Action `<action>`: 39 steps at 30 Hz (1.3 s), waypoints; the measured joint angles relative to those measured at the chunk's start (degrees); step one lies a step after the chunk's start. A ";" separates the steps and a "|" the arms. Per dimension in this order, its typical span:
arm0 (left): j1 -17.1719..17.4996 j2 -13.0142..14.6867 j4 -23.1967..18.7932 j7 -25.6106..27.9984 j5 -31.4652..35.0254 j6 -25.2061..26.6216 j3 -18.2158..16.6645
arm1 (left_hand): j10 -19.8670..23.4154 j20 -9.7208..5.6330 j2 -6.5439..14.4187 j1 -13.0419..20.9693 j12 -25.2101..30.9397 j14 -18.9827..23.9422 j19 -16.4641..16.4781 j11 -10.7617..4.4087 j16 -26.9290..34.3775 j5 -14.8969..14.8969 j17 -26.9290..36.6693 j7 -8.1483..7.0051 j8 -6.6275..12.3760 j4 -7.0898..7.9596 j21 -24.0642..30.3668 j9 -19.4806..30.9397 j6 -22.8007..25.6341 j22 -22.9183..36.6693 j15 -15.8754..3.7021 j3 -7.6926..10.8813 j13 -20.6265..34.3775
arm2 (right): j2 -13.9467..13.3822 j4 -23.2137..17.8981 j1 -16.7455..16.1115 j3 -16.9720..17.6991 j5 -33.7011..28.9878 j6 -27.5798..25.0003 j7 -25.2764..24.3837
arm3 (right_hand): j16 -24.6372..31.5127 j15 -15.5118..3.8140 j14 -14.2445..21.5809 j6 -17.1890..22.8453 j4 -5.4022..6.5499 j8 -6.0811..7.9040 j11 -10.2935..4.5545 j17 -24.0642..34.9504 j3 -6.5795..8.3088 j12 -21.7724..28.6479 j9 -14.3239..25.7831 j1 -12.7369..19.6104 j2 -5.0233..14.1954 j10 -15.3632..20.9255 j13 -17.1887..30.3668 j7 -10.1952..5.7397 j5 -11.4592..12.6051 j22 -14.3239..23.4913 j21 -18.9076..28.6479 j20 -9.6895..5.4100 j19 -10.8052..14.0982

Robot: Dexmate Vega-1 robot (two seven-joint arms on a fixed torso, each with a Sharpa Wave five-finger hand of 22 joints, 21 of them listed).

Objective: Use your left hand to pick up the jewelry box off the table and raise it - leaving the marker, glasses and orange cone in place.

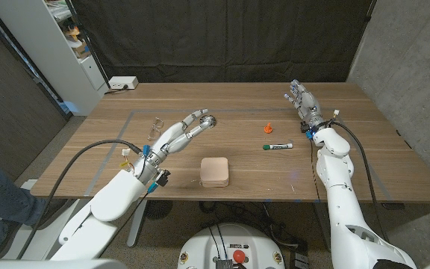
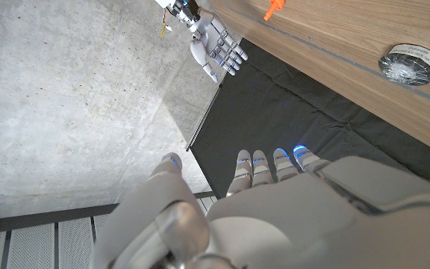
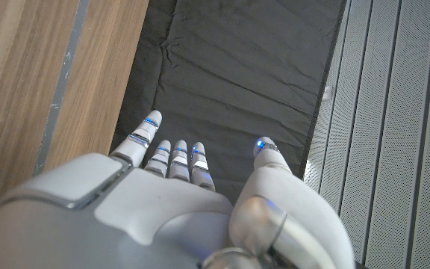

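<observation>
Jewelry box (image 1: pixel 215 171) sits untouched on the worktop (image 1: pixel 364 161); left hand (image 1: pixel 185 130) hovers beyond it, fingers released, as are the right hand's (image 1: pixel 302 102).

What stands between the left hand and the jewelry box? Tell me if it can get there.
Probably yes. The left hand is open above the table, beyond and to the left of the jewelry box, with bare wood between them. The glasses, marker and orange cone lie off that path.

Wooden table (image 1: pixel 364 157) before a black curtain (image 1: pixel 222 37) — white power strip (image 1: pixel 122 84) at its far-left corner.
</observation>
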 measured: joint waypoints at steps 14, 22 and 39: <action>0.72 1.08 -2.18 -0.47 2.47 2.26 -0.44 | 0.00 0.31 0.16 0.62 0.00 0.00 -0.31 0.00 0.00 -0.22 0.00 0.01 0.00 -0.63 0.00 0.00 0.42 0.00 0.00 0.16 0.00 | -0.12 0.87 0.25 -0.09 0.07 0.32 0.02 | 0.00 0.00 0.00 0.00 0.00 0.00 0.00 0.00 0.00 0.00 0.00 0.00 0.00 0.00 0.00 0.00 0.00 0.00 0.00 0.00 0.00; 1.19 1.60 -3.41 -0.49 4.02 3.37 -0.84 | 0.31 0.31 0.45 0.90 0.00 0.00 -0.31 -0.31 0.00 -0.22 0.00 0.01 0.00 -0.87 0.00 0.00 0.42 0.00 0.00 0.40 0.00 | -0.11 1.05 0.26 -0.14 0.11 0.46 -0.04 | 0.00 0.00 0.00 0.00 0.01 0.00 0.00 0.00 0.00 0.00 0.00 0.00 0.00 0.00 0.00 0.00 0.00 0.00 0.00 0.00 0.00; 1.55 2.48 -5.62 -0.90 7.18 6.28 -1.04 | 0.31 0.33 0.53 1.57 0.00 0.00 -0.33 -0.31 0.00 -0.62 0.00 0.01 0.00 -1.33 0.00 0.00 0.41 0.00 0.00 0.87 0.00 | -0.47 2.72 1.35 -0.38 0.30 1.13 0.17 | 0.00 0.00 0.00 0.00 0.01 0.00 0.00 0.00 0.01 0.00 0.00 0.00 0.00 0.00 0.00 0.01 0.00 0.00 0.00 0.00 0.00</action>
